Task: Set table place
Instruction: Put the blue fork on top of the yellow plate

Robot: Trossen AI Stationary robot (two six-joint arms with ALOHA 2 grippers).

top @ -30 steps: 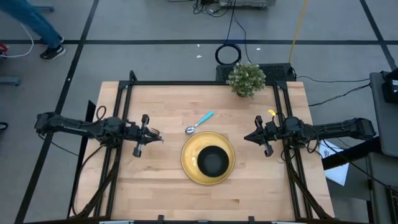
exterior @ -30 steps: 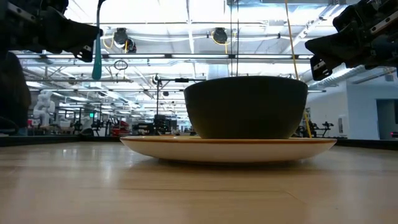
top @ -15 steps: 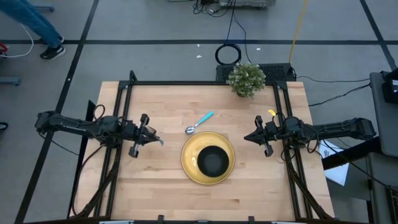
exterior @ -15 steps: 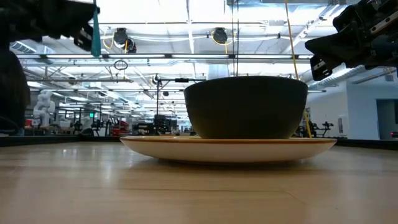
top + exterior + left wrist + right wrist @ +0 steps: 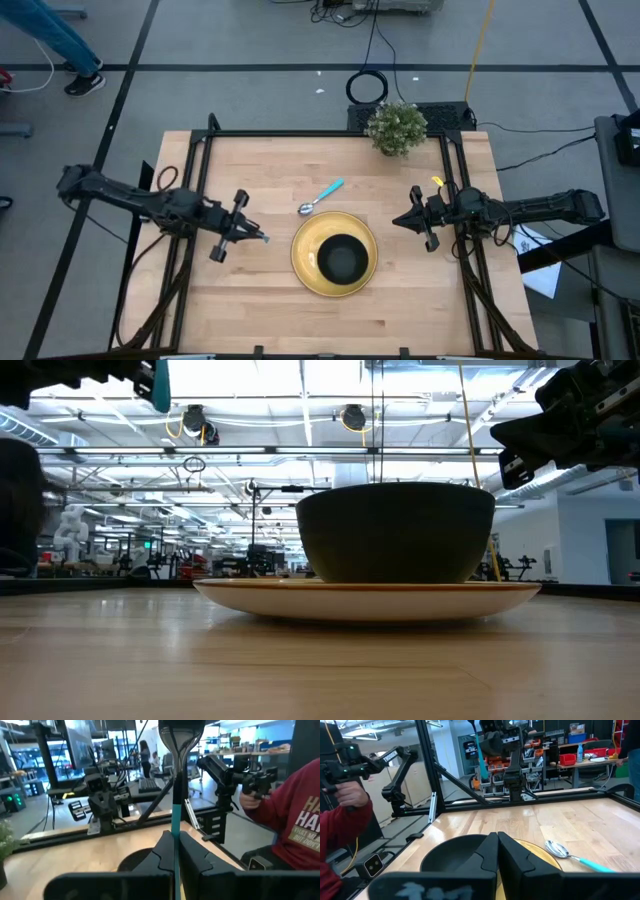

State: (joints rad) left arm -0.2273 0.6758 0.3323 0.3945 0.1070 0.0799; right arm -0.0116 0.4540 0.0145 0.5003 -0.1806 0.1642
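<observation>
The yellow plate [image 5: 303,255] lies on the wooden table [image 5: 260,300], and a black bowl [image 5: 343,259] stands on it. A teal-handled spoon [image 5: 320,197] lies just beyond the plate's far edge. My left gripper [image 5: 252,234] is left of the plate and above the table. It is shut on a teal-handled utensil [image 5: 175,815], which also shows in the low view [image 5: 160,385]. My right gripper [image 5: 398,221] is shut and empty, right of the plate. My left gripper pinches the utensil's teal handle [image 5: 175,827] between its two fingers. The fingers come about level from the table's left and lie across the handle. The utensil stands roughly upright and clear of the table, with its metal head [image 5: 181,732] above the fingers and the handle's end below them.
A small potted plant [image 5: 396,127] stands at the table's far edge. Black rails [image 5: 200,180] run along the table's sides. A person in a red sleeve [image 5: 295,820] sits at the table's near side. There is bare wood left of and in front of the plate.
My left gripper has moved toward the table's near edge and toward the plate, turning a little, and has kept its hold on the utensil. In the low view the teal handle has climbed toward the top of the picture. My right arm has stayed still.
</observation>
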